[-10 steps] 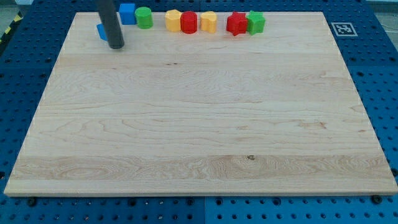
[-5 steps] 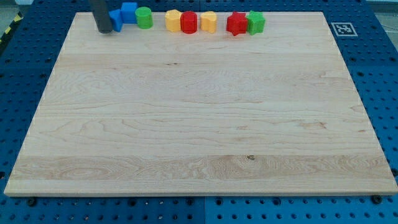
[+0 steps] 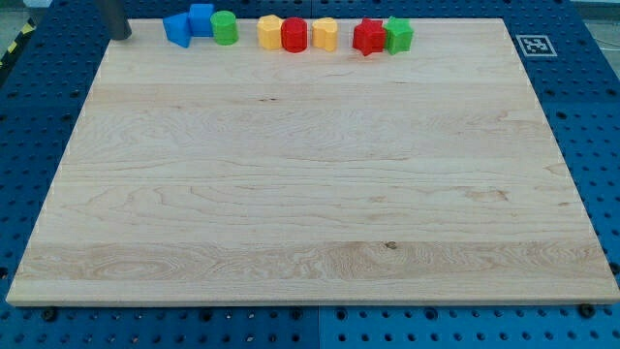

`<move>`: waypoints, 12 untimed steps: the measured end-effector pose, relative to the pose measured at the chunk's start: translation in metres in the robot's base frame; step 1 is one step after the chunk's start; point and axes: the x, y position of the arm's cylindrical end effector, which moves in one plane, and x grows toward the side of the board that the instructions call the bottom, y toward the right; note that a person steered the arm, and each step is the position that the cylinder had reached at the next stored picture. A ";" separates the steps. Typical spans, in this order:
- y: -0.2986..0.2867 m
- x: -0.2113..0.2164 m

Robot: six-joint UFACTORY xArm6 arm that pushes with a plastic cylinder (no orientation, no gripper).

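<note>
My tip (image 3: 119, 36) is at the view's top left, just off the left corner of the wooden board (image 3: 310, 194), touching no block. Nearest to it, to its right, lies a blue wedge-shaped block (image 3: 176, 29), apart from the tip. A blue cube (image 3: 201, 17) and a green cylinder (image 3: 225, 27) sit right beside that wedge. Further right along the top edge stand a yellow block (image 3: 269, 31), a red cylinder (image 3: 294, 35) and a second yellow block (image 3: 325, 34), then a red star (image 3: 367, 37) against a green star-like block (image 3: 398, 36).
The board lies on a blue perforated table (image 3: 601, 116). A black-and-white marker tag (image 3: 536, 46) sits off the board's top right corner. All blocks form a row along the board's top edge.
The tip moved up and to the left, away from the blue wedge. The wedge was shoved up and right, ending beside the blue cube. Other blocks stayed put.
</note>
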 end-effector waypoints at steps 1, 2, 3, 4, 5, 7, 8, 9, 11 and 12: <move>0.003 -0.015; 0.016 -0.015; 0.069 -0.015; 0.108 -0.015; 0.120 -0.015; 0.123 -0.014; 0.157 -0.014; 0.165 -0.014; 0.173 -0.014; 0.187 -0.014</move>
